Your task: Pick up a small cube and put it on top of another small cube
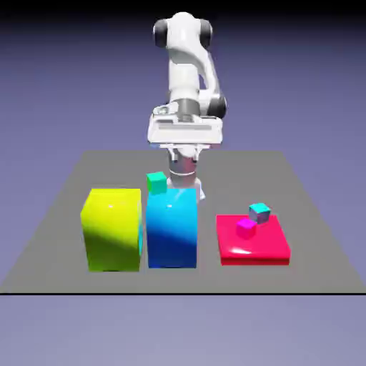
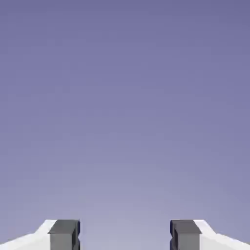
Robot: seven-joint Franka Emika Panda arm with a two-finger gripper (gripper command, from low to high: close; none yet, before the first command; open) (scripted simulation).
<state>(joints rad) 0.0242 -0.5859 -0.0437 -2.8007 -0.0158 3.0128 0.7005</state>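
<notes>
Above the far part of the table, the gripper hangs with its jaws parted and released, nothing between the fingertips; the hand view shows only the plain backdrop, so the hand appears to be aimed outward rather than down at the work. No purple cube can be picked out in either view; it may be hidden behind the yellow block or the blue block, but that is a guess. The teal cube, which should receive it, shows at the far edge of the red slab, toward the exterior view's right; whether it sits on the slab or just behind it, I cannot tell; the pink cube is just beside it and could be knocked during placing. The step in hand looks like the approach, with the pick still to do; the next move calls for tipping the fingers downward, finding the purple cube and lowering around it with the jaws kept wide.
</notes>
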